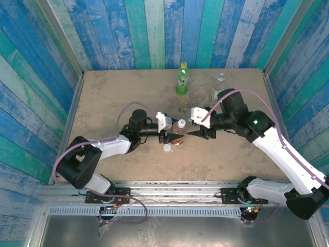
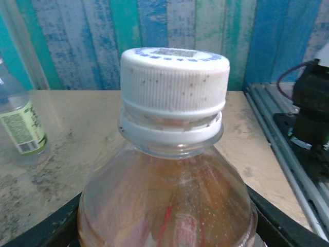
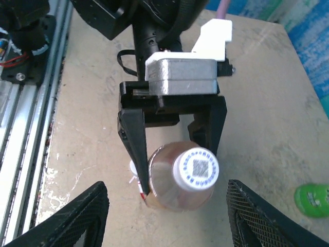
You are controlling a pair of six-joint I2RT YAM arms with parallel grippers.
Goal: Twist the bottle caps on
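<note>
The amber bottle (image 1: pixel 179 135) with the red label is held up over mid-table, and my left gripper (image 1: pixel 174 138) is shut on its body. A white cap (image 2: pixel 175 82) sits on its neck, QR print on top (image 3: pixel 195 169). My right gripper (image 1: pixel 198 133) is open just right of the bottle, its mesh-padded fingers (image 3: pixel 67 216) spread wide of the cap and touching nothing. A loose white cap (image 1: pixel 167 147) lies on the table beside the bottle, partly behind the left finger (image 3: pixel 134 149). The green bottle (image 1: pixel 182 80) with a yellow-green top and the clear bottle (image 1: pixel 218 86) stand at the back.
The clear bottle's green label (image 2: pixel 20 126) shows to the left in the left wrist view. A metal rail (image 3: pixel 20 128) runs along the table's near edge. Painted plank walls (image 1: pixel 169 31) close the back and sides. Bare tabletop (image 1: pixel 108 98) lies to the left.
</note>
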